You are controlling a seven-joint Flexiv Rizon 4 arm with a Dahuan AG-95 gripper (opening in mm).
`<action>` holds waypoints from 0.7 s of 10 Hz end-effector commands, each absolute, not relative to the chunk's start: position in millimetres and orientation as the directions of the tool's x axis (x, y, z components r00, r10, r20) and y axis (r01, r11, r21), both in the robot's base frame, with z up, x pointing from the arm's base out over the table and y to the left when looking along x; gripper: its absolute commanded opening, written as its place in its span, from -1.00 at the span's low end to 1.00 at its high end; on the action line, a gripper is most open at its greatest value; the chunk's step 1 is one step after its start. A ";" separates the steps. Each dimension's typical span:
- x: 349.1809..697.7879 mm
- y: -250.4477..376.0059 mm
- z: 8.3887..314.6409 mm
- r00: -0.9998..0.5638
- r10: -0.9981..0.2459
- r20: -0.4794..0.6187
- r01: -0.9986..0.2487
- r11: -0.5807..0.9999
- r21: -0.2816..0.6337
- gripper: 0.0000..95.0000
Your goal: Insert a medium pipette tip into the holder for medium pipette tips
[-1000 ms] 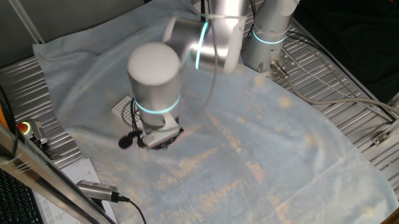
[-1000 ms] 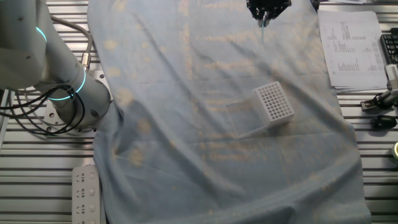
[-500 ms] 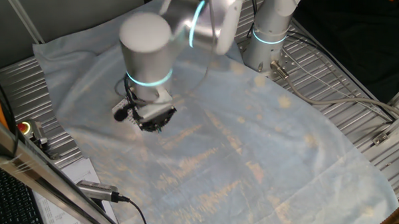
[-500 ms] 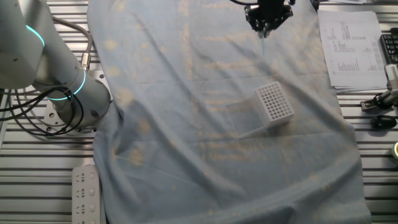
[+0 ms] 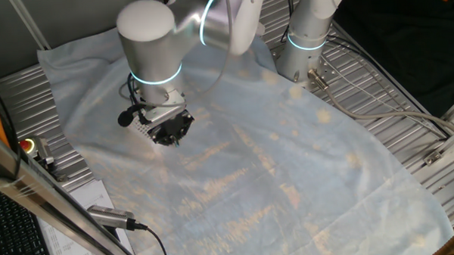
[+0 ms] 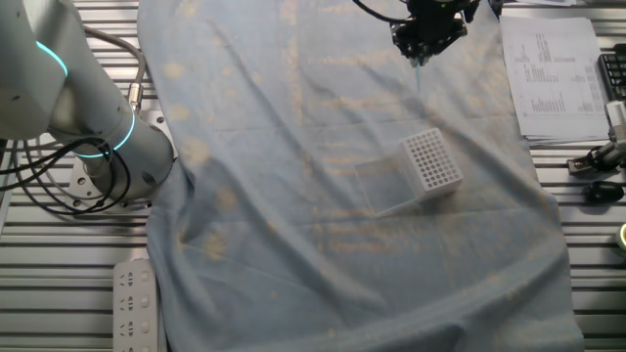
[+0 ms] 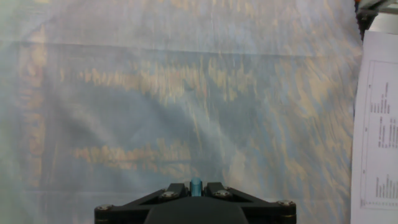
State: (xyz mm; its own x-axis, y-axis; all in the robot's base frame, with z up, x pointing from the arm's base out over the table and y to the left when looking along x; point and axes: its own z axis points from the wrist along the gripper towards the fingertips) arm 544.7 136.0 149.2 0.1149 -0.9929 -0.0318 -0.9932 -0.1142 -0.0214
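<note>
Your black two-finger gripper (image 7: 196, 190) is clenched on the one slender teal-tinted plastic pipette tip (image 7: 196, 185), which sits pinched between the two fingers at the 6 o'clock edge of the hand view and points away along them. In the other fixed view the gripper (image 6: 423, 57) hangs at about 1 o'clock in the frame, with the tip (image 6: 421, 65) a thin sliver poking out below it.

You have one small white square plastic holder block (image 6: 431, 161) with a dense grid of dark holes on top, resting on the cloth; from the gripper it lies toward 6 o'clock in that view, apart from it, not touching. In the first fixed view the arm's wrist hides most of the block.

Under everything is one wrinkled pale blue cloth (image 6: 323, 225) with yellowish blotches. One printed white paper sheet (image 7: 379, 124) runs along the 3 o'clock edge of the hand view.
</note>
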 end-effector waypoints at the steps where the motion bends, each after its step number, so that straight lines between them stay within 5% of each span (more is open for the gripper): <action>1: 546.0 135.6 148.4 0.088 -0.994 -0.066 -0.996 -0.086 -0.031 -1.00; 7: 543.7 100.9 158.7 0.169 -0.980 -0.103 -0.985 -0.164 -0.052 -1.00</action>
State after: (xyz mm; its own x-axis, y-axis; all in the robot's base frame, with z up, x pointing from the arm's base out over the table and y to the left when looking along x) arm 543.1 105.0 158.5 0.1517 -0.9825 -0.1083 -0.9875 -0.1460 -0.0590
